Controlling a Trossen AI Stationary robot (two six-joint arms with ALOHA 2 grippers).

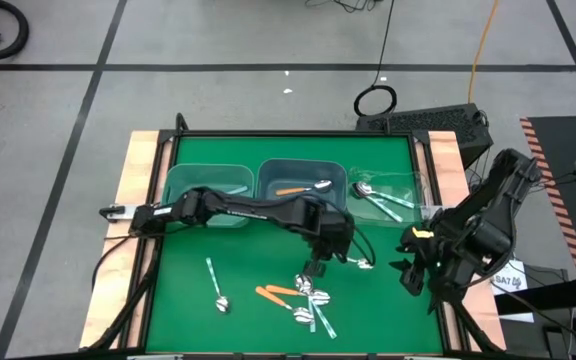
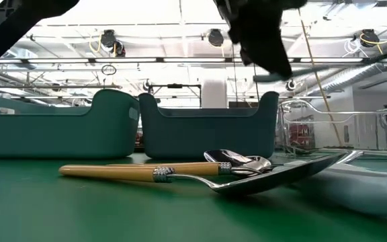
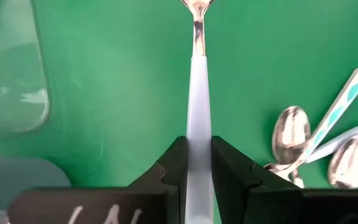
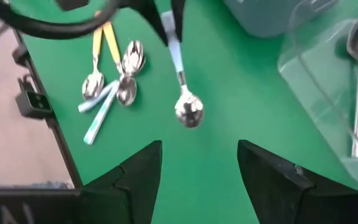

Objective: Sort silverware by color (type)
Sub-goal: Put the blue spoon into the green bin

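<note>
Green table (image 1: 188, 300) is carrying everything. Left tool (image 3: 197, 165) is pinching a light-blue spoon (image 3: 197, 93) by its handle, mid-table. Right tool (image 4: 197, 171) is waiting spread wide at the right edge. Middle bin (image 1: 301, 180) is holding an orange spoon (image 1: 298, 189); clear right bin (image 1: 393, 195) is holding teal spoons (image 1: 378, 200). Loose spoons (image 1: 303, 300) are lying near the front.

Grey tiled floor (image 1: 218, 60) with dark seams, yellow cable (image 1: 483, 40), ceiling pipework and lamps (image 2: 113, 44) beyond

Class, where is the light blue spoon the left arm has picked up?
In the high view, the light blue spoon sits mid-table in the left gripper, right of the loose pile.
</note>
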